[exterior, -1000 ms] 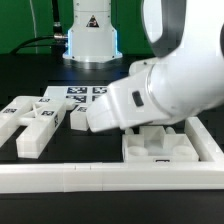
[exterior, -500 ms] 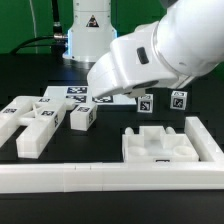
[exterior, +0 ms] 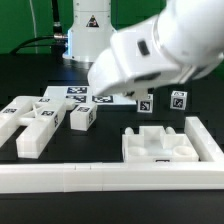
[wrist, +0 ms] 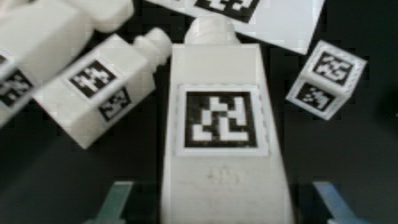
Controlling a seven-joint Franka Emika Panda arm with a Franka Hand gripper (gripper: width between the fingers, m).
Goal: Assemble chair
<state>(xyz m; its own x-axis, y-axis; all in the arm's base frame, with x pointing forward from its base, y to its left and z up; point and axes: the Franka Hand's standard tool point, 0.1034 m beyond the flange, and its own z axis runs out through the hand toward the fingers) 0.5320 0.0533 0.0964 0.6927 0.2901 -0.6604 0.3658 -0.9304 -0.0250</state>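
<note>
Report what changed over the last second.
The arm rose from low over the seat piece, uncovering two small tagged pieces behind it. The gripper holds a long white piece. The tagged block, the left-hand pieces and the seat piece stayed put.

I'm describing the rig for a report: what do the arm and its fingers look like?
The arm is glossy white with bulky rounded housings. Its base is white too, with a triangular warning sticker and a blue-lit ring. The fingers are thin grey bars. Black cables trail behind.
</note>
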